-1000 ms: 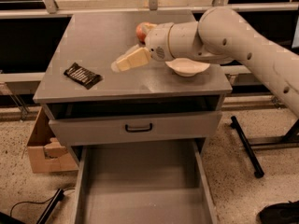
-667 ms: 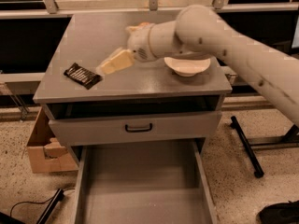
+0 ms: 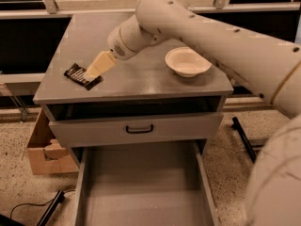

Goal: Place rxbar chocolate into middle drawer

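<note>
Nothing could be read. The rxbar chocolate [image 3: 75, 74], lying near the left front corner of the cabinet top [image 3: 146, 76], bore white print on its dark wrapper, too small to make out. The gripper [image 3: 93, 69] sat over that bar, covering part of the print.

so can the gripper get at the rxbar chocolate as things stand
Probably yes: the gripper is right at the rxbar chocolate on the cabinet top, with nothing between them; the white bowl sits aside.

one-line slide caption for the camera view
End effector at the rxbar on the cabinet top, middle drawer open below.
</note>
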Available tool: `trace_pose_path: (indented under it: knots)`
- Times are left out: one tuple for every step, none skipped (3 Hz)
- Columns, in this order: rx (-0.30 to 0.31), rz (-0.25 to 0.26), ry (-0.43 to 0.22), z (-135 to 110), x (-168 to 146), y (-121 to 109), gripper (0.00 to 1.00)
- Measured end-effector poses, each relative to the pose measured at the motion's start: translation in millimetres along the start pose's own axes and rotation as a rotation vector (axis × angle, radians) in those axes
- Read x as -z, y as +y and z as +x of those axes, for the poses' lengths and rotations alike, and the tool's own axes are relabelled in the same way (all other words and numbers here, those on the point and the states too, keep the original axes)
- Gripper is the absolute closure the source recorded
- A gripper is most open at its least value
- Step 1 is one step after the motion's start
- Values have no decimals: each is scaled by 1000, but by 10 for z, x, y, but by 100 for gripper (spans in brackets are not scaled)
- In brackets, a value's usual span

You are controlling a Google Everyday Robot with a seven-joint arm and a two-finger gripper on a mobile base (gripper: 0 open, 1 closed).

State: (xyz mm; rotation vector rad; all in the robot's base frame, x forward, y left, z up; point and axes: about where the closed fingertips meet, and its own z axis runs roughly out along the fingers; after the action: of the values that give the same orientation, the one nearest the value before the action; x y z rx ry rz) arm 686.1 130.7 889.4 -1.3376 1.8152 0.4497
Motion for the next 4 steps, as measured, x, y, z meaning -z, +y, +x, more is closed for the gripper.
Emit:
trace_pose_path:
  knots:
    - [-49,-58,44,-5,-209,22,0]
    - [-82,-136,47,-88,-407,116,0]
    - [-108,-180,66,-133,-529,233,0]
    - [-116,-164,113,-146,-597,300,0]
